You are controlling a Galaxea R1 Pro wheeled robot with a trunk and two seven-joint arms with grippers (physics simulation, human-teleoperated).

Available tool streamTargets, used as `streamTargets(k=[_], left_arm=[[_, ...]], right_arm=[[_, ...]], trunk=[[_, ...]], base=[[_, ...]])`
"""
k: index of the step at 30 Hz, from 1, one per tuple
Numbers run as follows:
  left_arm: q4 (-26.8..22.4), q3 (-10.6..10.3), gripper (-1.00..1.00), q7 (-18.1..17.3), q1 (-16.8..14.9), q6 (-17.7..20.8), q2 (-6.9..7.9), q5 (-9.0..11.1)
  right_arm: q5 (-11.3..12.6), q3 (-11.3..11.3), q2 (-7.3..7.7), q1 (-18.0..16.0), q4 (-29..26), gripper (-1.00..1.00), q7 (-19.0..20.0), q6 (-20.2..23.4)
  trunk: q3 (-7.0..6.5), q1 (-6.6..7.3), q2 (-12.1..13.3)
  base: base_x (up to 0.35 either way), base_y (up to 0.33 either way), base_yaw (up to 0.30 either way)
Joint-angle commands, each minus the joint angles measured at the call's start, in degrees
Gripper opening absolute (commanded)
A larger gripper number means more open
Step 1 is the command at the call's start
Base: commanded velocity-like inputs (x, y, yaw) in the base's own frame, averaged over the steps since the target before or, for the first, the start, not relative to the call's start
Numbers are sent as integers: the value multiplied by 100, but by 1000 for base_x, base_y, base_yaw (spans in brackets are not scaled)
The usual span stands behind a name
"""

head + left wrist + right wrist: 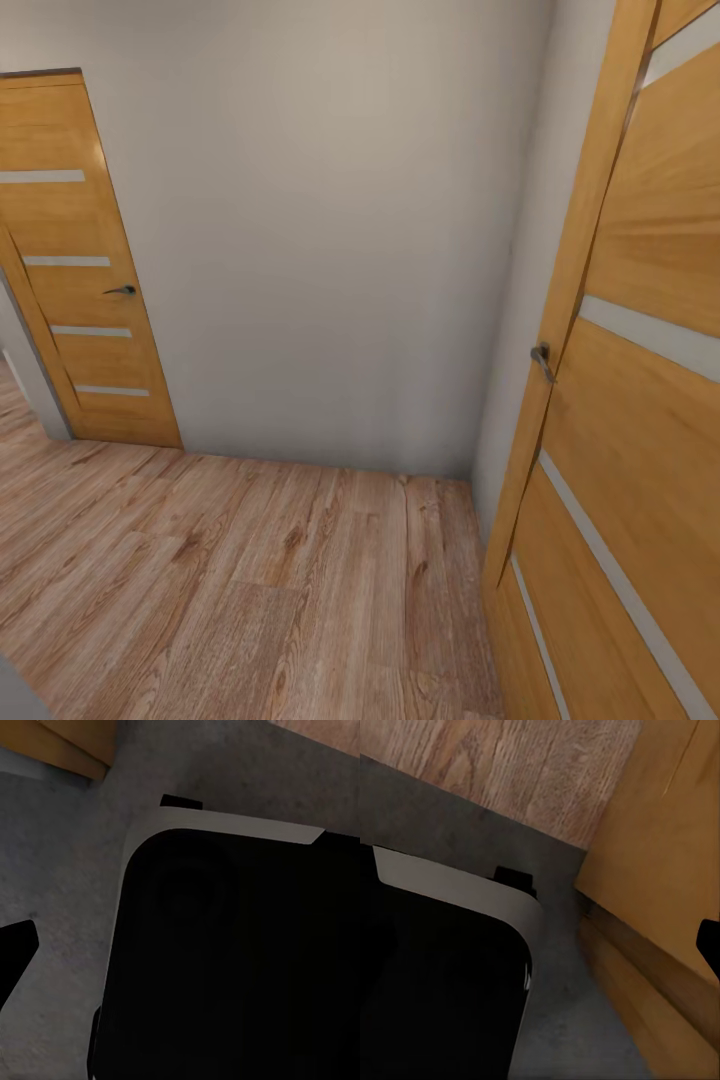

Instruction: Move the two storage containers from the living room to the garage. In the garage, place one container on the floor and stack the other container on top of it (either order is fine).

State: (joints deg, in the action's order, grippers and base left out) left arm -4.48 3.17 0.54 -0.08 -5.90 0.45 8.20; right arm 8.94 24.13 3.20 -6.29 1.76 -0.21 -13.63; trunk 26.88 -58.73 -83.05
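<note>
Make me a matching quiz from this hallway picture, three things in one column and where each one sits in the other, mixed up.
Things:
1. closed door
2. open door
3. plain wall

Places in the head view:
A. middle, straight ahead
B. far left, at the end of the wood floor
C. right edge, close to the camera

Pairs: 1-B, 2-C, 3-A

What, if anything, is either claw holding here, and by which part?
It cannot be told. A dark claw tip shows in the left wrist view and another in the right, with no container near them; the head view shows two wooden doors.
</note>
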Motion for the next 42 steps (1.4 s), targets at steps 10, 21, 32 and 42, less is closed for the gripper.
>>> streamTargets(k=[10,21,32,42], left_arm=[[-16,35,100,7,-1,-17,3,15],[-1,35,100,-1,-1,-17,7,21],[17,35,100,-1,-1,-17,8,24],[26,35,100,-2,-1,-15,8,24]], right_arm=[[67,67,-16,22,18,100,-14,-9],[50,66,-13,22,12,100,-31,-10],[38,75,-13,22,17,100,-32,1],[37,75,-13,22,18,100,-32,9]], trunk=[[5,0,-3],[5,0,-3],[5,0,-3],[5,0,-3]], base=[[0,0,0],[162,0,0],[316,0,0],[321,0,0]])
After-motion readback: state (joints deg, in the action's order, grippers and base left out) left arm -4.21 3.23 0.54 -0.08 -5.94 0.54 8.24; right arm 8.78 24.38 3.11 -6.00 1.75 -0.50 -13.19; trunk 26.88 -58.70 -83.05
